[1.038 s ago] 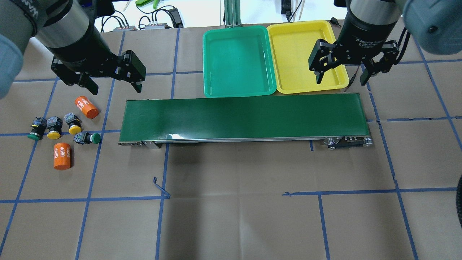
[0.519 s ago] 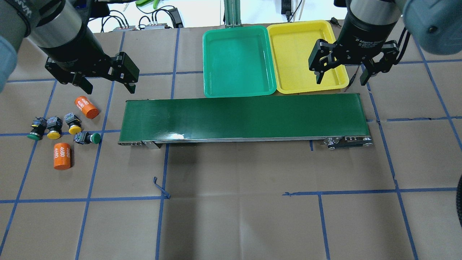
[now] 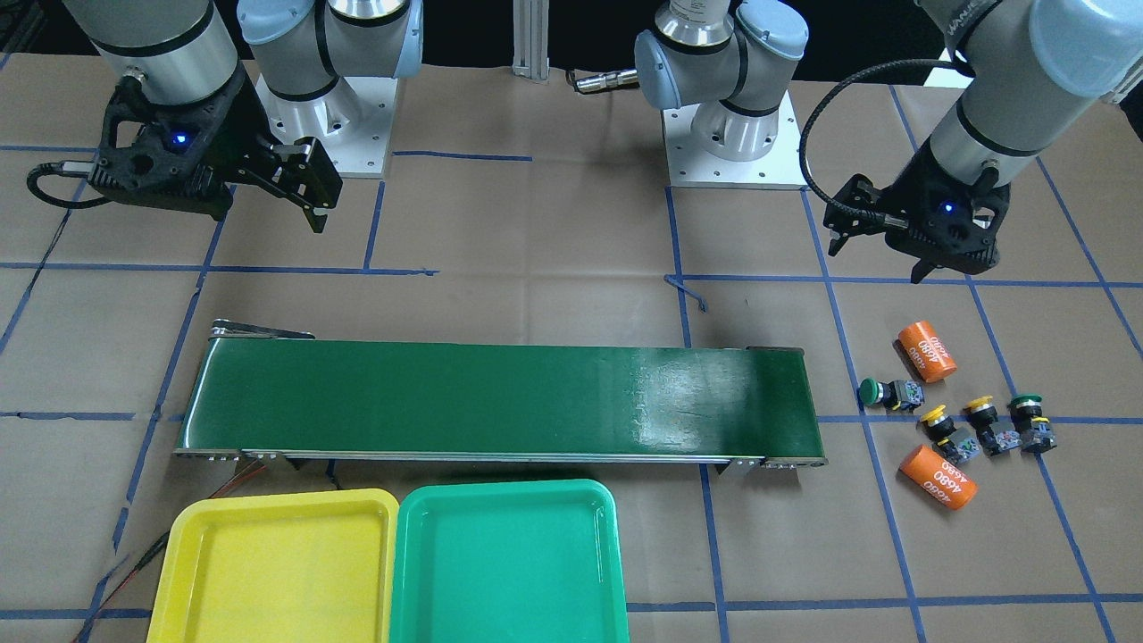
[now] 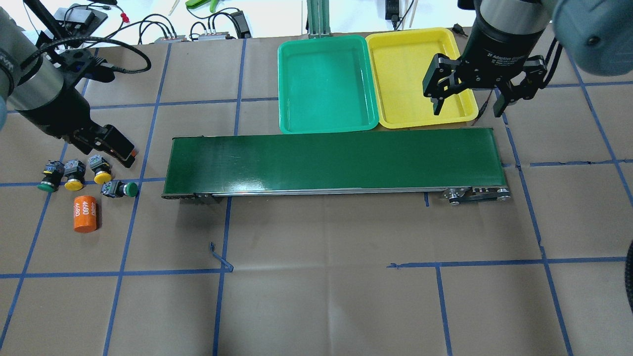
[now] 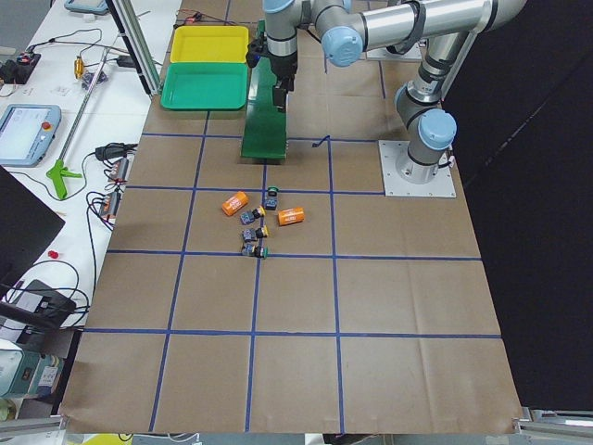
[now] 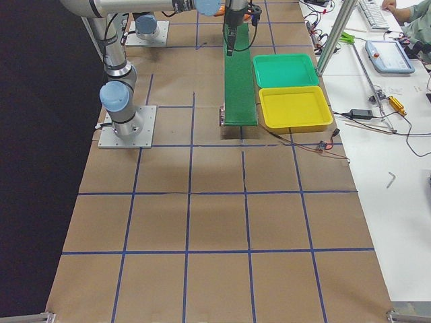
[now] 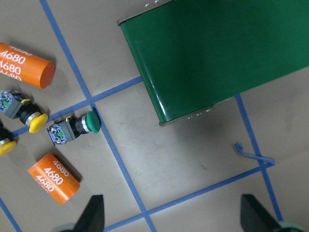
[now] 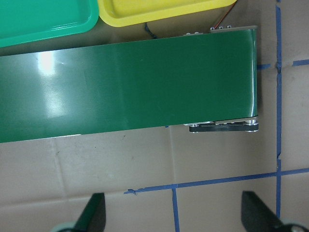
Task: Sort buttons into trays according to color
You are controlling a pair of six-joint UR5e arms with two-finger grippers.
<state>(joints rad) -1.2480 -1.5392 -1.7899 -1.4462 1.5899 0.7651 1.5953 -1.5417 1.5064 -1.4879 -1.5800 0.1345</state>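
Observation:
Four buttons lie at the table's left: a green one [image 4: 48,183], two yellow ones [image 4: 74,180] [image 4: 101,171], and a green one on its side [image 4: 121,189]. My left gripper [image 4: 111,146] is open and empty, hanging just behind the cluster. In the left wrist view, its fingers [image 7: 94,215] stand wide apart, with the side-lying green button [image 7: 77,128] and a yellow one [image 7: 21,111] in sight. The green tray [image 4: 324,84] and yellow tray [image 4: 405,74] sit behind the belt, both bare. My right gripper [image 4: 467,110] is open and empty high above the belt's right part.
A long dark-green conveyor belt [image 4: 331,160] runs across the middle. Two orange "4680" cylinders [image 3: 926,351] [image 3: 938,478] lie among the buttons; the left gripper covers one of them in the overhead view. Cables lie at the table's far edge.
My left arm has swung left and down toward the button cluster, its wrist turned, and now covers the upper orange cylinder. The right arm has not moved.

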